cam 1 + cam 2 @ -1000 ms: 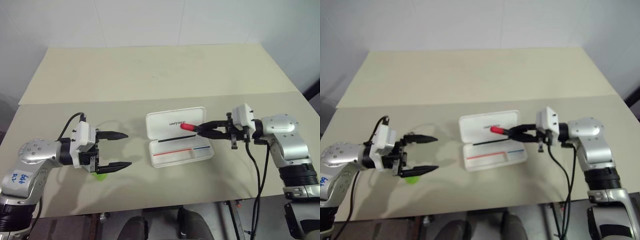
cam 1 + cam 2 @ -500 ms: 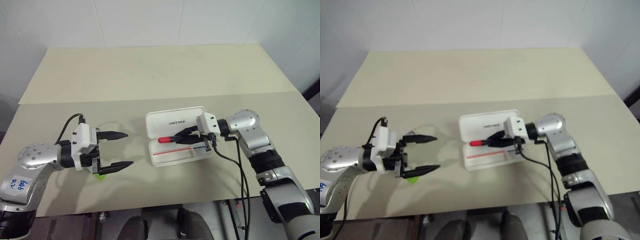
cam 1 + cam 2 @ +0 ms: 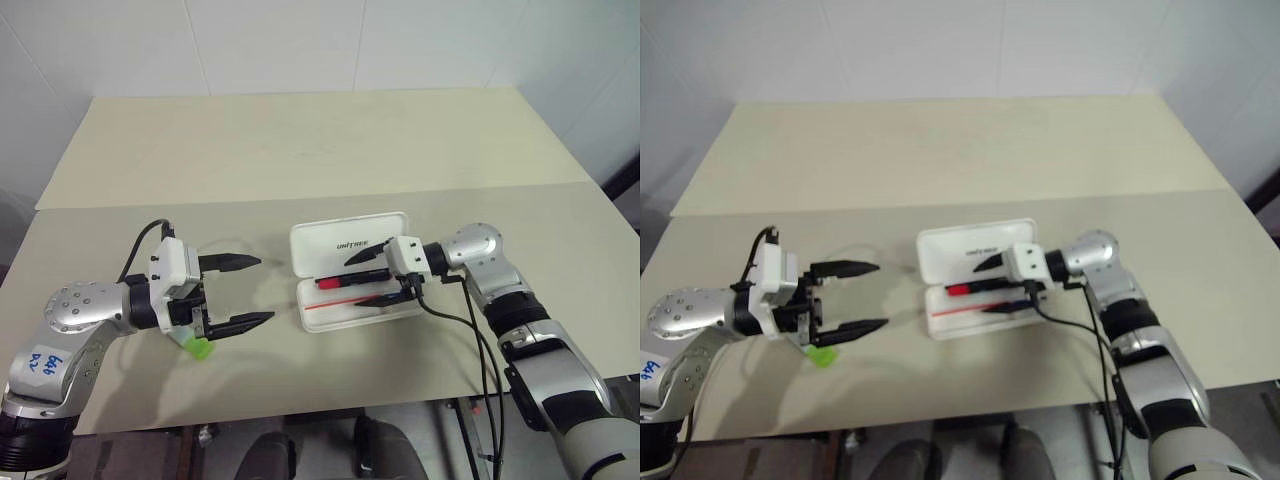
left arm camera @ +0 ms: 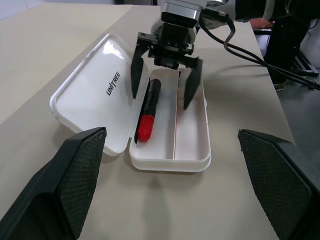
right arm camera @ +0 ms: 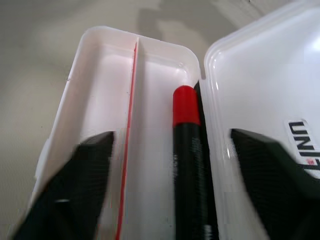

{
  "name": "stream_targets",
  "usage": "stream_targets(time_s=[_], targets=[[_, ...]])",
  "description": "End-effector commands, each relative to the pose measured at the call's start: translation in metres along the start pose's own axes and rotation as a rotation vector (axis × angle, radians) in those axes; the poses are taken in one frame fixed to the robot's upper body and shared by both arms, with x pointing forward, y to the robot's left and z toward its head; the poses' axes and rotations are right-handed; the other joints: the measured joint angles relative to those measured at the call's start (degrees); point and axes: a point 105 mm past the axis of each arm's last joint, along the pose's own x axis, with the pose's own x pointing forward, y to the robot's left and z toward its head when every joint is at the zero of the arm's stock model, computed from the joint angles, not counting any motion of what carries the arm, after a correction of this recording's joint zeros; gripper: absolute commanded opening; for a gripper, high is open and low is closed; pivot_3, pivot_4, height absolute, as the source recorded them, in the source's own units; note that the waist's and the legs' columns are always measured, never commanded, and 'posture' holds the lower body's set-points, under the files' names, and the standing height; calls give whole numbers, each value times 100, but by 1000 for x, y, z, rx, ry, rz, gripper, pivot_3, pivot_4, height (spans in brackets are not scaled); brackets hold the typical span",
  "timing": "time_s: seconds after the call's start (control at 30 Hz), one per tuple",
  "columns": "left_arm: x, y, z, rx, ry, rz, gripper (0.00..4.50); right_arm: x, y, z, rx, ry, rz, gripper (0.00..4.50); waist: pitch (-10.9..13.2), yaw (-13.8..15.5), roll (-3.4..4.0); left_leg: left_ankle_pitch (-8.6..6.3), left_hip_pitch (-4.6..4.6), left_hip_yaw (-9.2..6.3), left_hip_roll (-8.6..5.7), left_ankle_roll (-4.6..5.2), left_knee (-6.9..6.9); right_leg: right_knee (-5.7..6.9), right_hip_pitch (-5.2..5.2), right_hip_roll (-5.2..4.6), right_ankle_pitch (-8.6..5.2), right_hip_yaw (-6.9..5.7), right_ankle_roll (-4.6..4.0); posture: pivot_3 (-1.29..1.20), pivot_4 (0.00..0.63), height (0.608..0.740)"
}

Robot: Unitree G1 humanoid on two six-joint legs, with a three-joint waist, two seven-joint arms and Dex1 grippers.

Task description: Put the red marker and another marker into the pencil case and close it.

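Left wrist view: slim black red-capped marker [image 4: 147, 110] lies inside open white plastic pencil case [image 4: 192, 145].
Right gripper [image 4: 162, 97] fingers spread wide above it; left gripper [image 3: 250, 293] fingers wide, empty, frame left.

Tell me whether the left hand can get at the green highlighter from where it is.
Probably yes: the left hand is open, and the green highlighter lies on the table just under it, with nothing between them.

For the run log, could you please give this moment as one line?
red marker: lying in open pencil case | right pincer: open above it | left pincer: open | green highlighter: on table
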Motion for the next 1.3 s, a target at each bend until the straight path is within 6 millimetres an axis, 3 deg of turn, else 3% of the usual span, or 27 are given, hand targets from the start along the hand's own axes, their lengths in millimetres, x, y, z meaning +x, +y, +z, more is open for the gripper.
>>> stream_targets(time_s=[0.03,0.17,0.4,0.53,0.63,0.73,0.8,0.9,1.03,1.3], targets=[[4,-4,8,26,-26,-9,4500,-9,-9,28,-48,-110,-26,4465,2,-6,3,0,0,0,3,0,1,0,0,-1,0,0,0,0,150,740],[2,-6,5,9,-26,40,4500,-18,3,51,-31,-197,18,4465,2,0,3,-3,0,-8,13,-4,5,11,0,-2,0,-12,0,0,150,740],[-8,-3,-7,-44,-36,360,4500,-46,10,87,42,-293,11,4465,5,48,8,-12,-4,-17,13,-13,12,16,0,-6,0,-23,0,0,150,740],[-21,-2,-15,-94,-32,615,4500,-63,0,96,84,-309,-49,4465,2,65,3,-15,0,-18,11,-12,12,4,9,-9,0,-14,0,0,150,740],[-37,-5,-26,-184,-28,916,4500,-88,-26,106,211,-402,-198,4465,1,68,2,-15,-1,-16,12,-11,14,-12,14,-9,1,-12,1,0,150,740],[-45,-14,-34,-231,18,1082,4500,-102,-40,108,239,-416,-255,4465,-1,69,-2,-15,-1,-12,11,-11,17,-15,13,-9,4,17,3,0,150,740],[-53,-15,-37,-285,2,1217,4500,-105,-44,106,237,-405,-262,4465,-5,96,-9,-15,-1,-14,18,-12,16,-16,13,-3,4,35,2,0,150,740],[-49,-18,-35,-366,-66,1272,4500,-104,-46,104,229,-395,-254,4465,-9,182,-14,-15,-3,-12,20,-12,15,-21,13,0,4,41,1,0,150,740],[-44,-28,-46,-482,-46,1431,4500,-99,-48,108,206,-402,-219,4465,-9,196,-14,-17,-4,3,9,-7,16,-24,11,-5,4,48,1,0,150,740],[-40,-32,-64,-582,8,1499,4500,-100,-50,112,194,-387,-199,4465,-9,196,-14,-24,-5,9,6,5,15,-29,6,-5,3,42,-1,0,150,740]])
